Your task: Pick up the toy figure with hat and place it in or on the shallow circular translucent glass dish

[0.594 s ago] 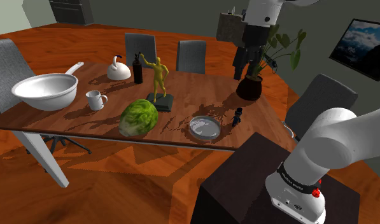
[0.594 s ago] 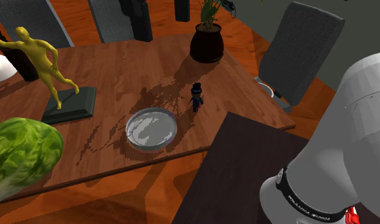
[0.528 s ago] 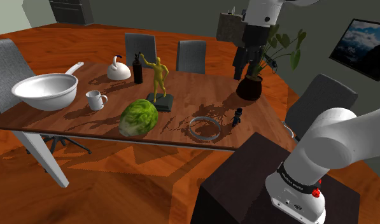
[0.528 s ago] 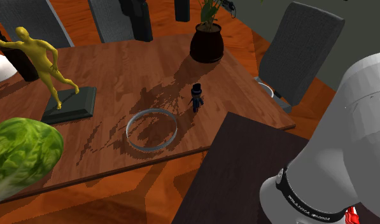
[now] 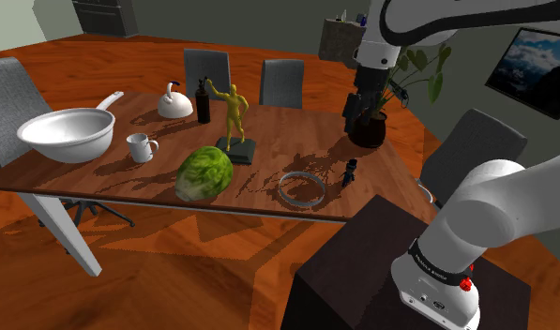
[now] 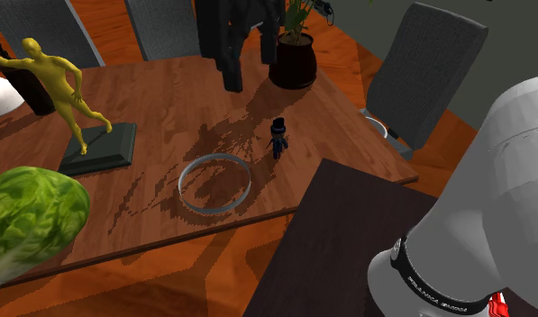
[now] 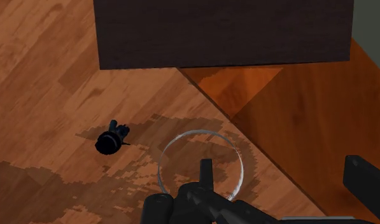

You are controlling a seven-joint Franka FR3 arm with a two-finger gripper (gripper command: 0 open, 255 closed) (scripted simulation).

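Black hand (image 6: 250, 74) hangs wide and empty above the brown wooden tabletop (image 6: 168, 99), likely lining up. The small dark hatted toy figure (image 6: 278, 137) stands upright, untouched, at two o'clock of the shallow clear glass dish (image 6: 213, 158).

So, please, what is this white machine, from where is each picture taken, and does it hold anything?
It is a white robot arm on a dark box, with a black gripper. One camera looks from beside the box, one views the table closer, one sits on the arm's wrist. On the table stand a lettuce, a yellow statue, a white bowl, a potted plant, a clear dish and a small dark toy figure with hat. The gripper is open above the table and holds nothing.
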